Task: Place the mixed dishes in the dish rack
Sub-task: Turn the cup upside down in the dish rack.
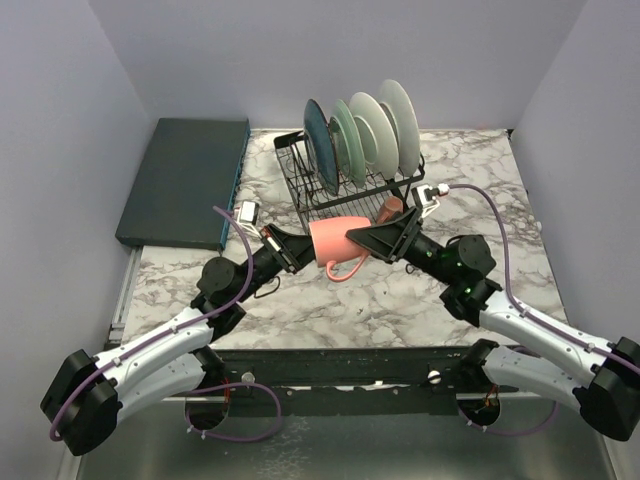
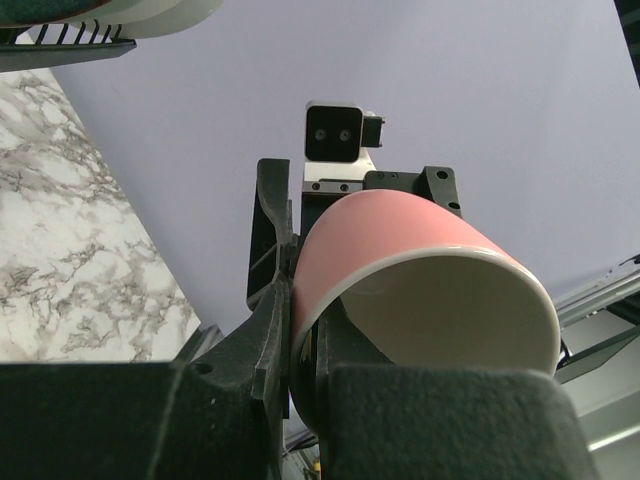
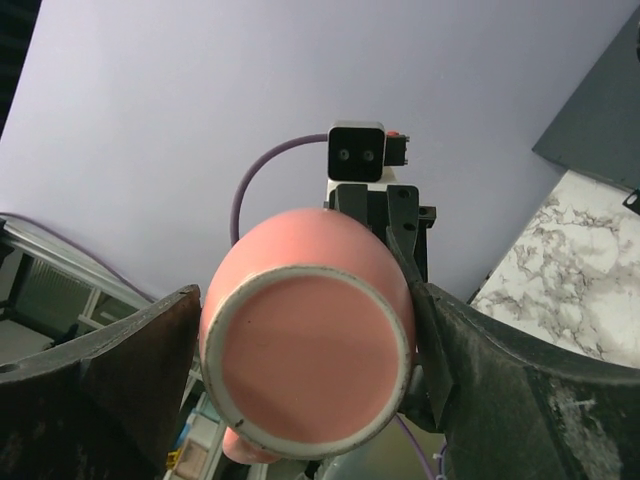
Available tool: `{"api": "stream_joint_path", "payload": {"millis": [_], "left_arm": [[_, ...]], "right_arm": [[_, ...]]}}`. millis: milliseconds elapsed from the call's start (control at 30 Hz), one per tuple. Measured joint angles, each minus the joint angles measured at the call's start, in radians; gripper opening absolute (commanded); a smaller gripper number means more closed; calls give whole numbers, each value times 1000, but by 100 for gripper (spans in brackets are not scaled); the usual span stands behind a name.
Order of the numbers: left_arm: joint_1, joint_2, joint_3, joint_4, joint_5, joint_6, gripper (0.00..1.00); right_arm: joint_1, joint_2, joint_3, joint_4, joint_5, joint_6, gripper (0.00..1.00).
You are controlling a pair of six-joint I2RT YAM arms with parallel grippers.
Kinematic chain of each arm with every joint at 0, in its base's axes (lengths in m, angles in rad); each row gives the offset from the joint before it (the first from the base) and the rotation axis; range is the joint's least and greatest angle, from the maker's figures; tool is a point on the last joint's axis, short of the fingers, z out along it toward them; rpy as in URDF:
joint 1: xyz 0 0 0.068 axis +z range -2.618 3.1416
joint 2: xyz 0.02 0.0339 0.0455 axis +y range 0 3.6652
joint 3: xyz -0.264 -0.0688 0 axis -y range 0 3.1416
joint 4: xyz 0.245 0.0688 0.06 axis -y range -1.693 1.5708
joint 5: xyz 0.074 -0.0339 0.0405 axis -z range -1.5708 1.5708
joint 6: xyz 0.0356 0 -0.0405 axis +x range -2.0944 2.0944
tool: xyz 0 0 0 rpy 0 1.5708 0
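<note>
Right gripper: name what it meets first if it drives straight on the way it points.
The salmon-pink ceramic mug. Its flat base faces the right gripper and sits between the spread fingers, while the left gripper pinches its rim. Contact looks very near, but the exact gap is unclear.

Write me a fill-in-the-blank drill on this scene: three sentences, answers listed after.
1. The rack holds ___ upright plates.
2. The left tool pinches the mug by its ___.
3. In the top view, the slab lies ___ of the rack.
Answers: four; rim; left
</note>
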Motion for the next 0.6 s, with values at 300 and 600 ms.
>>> {"api": "stream_joint_path", "payload": {"millis": [300,600], "left_arm": [[0,2,-27,53,-40,27,0],[0,2,-35,95,-74,64,0]], "right_arm": [[79,55,10,40,90,-22,89],[134,72,17,68,190,-54,69]]}}
